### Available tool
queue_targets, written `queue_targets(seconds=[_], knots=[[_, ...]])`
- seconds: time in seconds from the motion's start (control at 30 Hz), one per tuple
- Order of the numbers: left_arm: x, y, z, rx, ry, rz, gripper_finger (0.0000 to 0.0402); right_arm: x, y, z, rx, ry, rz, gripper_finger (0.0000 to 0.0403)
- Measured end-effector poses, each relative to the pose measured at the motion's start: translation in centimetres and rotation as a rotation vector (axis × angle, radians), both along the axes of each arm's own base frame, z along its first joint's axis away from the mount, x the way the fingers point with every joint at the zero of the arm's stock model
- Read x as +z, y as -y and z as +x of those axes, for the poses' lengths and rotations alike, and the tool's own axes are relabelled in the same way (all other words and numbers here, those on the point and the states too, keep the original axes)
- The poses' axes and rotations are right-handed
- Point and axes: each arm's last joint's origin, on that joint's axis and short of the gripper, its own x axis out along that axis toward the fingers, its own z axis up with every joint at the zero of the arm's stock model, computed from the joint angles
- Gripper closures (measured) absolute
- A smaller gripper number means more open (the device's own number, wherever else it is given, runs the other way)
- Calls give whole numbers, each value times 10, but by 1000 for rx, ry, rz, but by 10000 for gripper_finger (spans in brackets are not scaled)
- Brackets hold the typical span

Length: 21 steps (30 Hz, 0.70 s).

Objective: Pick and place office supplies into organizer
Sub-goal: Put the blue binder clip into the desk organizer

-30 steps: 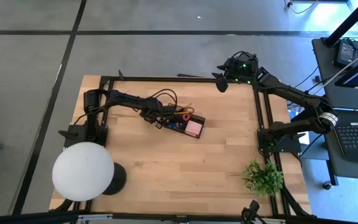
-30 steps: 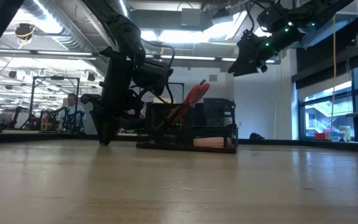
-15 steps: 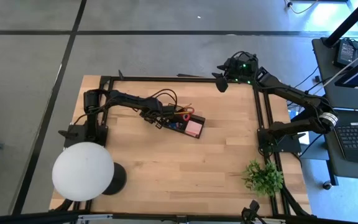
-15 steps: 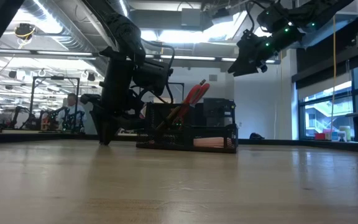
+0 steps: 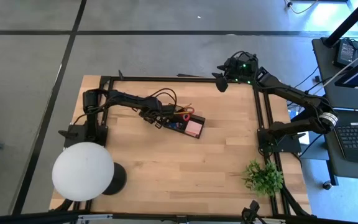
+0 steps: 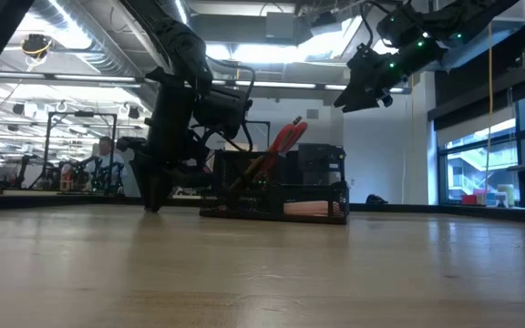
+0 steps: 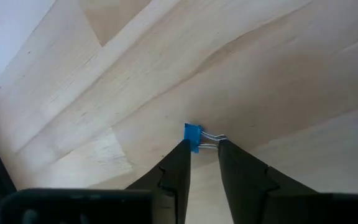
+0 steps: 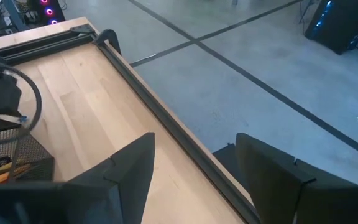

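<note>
Left pincer (image 7: pixel 204 146) down at the desk (image 7: pixel 278 74) just left of the organizer (image 5: pixel 180 122), fingers narrowly parted, wire handles of the blue binder clip (image 7: pixel 193 135) between the tips. Right pincer (image 8: pixel 194 162) wide, raised at far right corner.

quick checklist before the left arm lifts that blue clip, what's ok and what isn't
1. Blue binder clip between the left tool's fingers: ok, a finger sits on each side of it.
2. Firm grip on the clip: cannot tell, the jaws stand narrowly apart around it.
3. Clip off the table: not ok, it looks to be resting on the wood.
4. Organizer close by: ok, it lies just beside the left tool.
5. Free compartment for the clip: cannot tell; scissors and pink sticky notes already sit in it.
6. Right tool out of the way: ok, raised and open at the table's far edge.
</note>
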Motion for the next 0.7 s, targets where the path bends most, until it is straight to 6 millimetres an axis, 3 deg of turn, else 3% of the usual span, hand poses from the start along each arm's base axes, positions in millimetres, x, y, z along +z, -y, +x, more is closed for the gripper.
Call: queue_targets(seconds=[0.43,0.7], knots=[[38,2,-14,45,70,-3,268,-1,0,0,2,-12,5,175],[58,4,-18,-98,98,-16,263,-1,0,0,3,-13,6,175]])
